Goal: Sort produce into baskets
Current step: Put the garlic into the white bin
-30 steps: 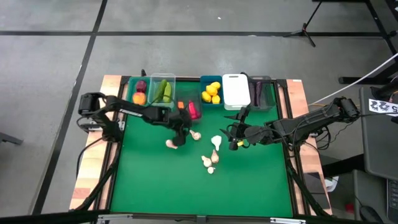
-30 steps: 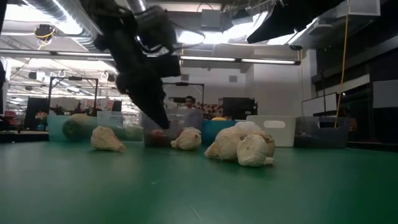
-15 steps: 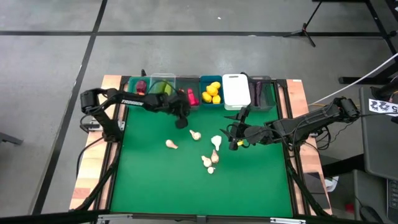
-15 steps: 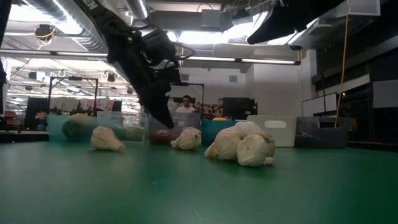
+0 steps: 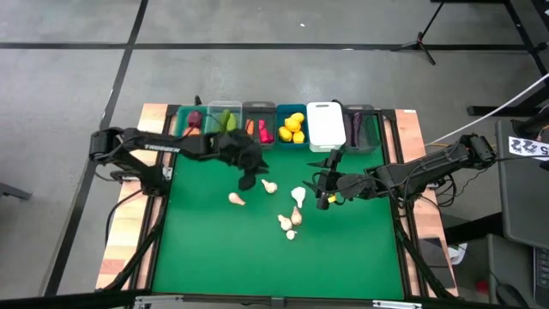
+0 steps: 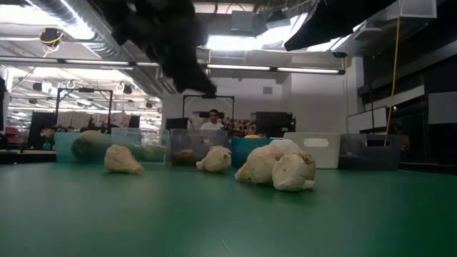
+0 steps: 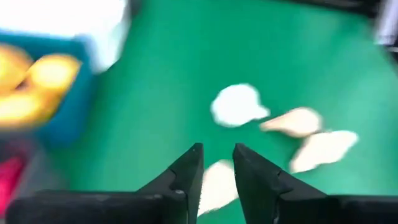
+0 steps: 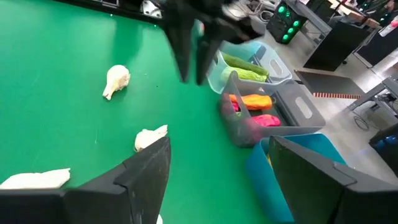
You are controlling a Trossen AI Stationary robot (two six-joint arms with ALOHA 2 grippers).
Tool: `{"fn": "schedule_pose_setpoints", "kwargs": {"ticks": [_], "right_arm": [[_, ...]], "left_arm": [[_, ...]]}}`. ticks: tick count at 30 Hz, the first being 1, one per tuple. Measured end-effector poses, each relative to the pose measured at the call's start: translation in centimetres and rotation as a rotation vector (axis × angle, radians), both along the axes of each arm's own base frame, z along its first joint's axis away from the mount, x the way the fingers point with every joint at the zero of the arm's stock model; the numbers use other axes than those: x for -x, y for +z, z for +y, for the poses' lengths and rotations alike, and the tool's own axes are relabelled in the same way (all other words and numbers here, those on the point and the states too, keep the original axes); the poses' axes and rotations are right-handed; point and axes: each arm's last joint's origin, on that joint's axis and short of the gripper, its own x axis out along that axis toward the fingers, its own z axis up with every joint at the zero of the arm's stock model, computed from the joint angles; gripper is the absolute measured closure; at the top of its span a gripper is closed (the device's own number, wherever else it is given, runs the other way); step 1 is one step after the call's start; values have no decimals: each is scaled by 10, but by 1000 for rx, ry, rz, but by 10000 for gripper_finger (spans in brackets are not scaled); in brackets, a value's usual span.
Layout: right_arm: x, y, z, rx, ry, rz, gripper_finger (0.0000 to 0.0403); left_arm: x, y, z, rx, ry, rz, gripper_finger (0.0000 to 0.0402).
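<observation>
Several whitish garlic bulbs lie loose on the green mat, in a group near the middle. The baskets stand in a row at the far edge: teal, clear, grey, blue, white and dark. The grey one holds a carrot and a red pepper. My left gripper hangs slightly open and empty above the mat, over the garlic. My right gripper hovers open right of the garlic group, nothing between its fingers.
Lemons fill the blue basket, cucumbers the clear one, a dark red beet the teal one, an eggplant the dark one. The near half of the mat is bare green. A person shows far behind the table in the low view.
The grey basket, with its carrot and pepper, has slid toward the far edge into the row while my left gripper stood low against it. The left gripper has since risen well clear of the mat and drawn back from the basket.
</observation>
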Motion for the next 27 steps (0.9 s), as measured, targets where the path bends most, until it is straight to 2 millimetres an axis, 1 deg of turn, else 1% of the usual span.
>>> {"fn": "schedule_pose_setpoints", "kwargs": {"ticks": [2, 5, 8, 10, 14, 18, 21, 24, 27], "right_arm": [[0, 0, 0, -6, 10, 0, 134], [0, 0, 0, -3, 17, 4, 134], [0, -1, 0, -1, 17, 10, 134], [1, -1, 0, 2, 17, 20, 134], [2, -3, 0, 4, 16, 39, 134], [2, -4, 0, 6, 15, 46, 134], [2, -4, 0, 5, 14, 46, 134], [2, -4, 0, 6, 14, 52, 134], [2, -4, 0, 7, 14, 54, 134]], "left_arm": [[-5, 4, -18, -43, -83, -57, 302], [-16, 3, -43, -174, -216, -128, 272], [-24, 0, -55, -214, -267, -171, 235], [-26, -6, -56, -217, -262, -153, 210], [-31, -28, -51, -210, -224, -52, 163], [-38, -48, -47, -234, -211, 9, 129], [-40, -65, -43, -238, -188, 68, 118], [-41, -78, -40, -224, -173, 121, 117], [-42, -87, -37, -210, -159, 151, 118]]}}
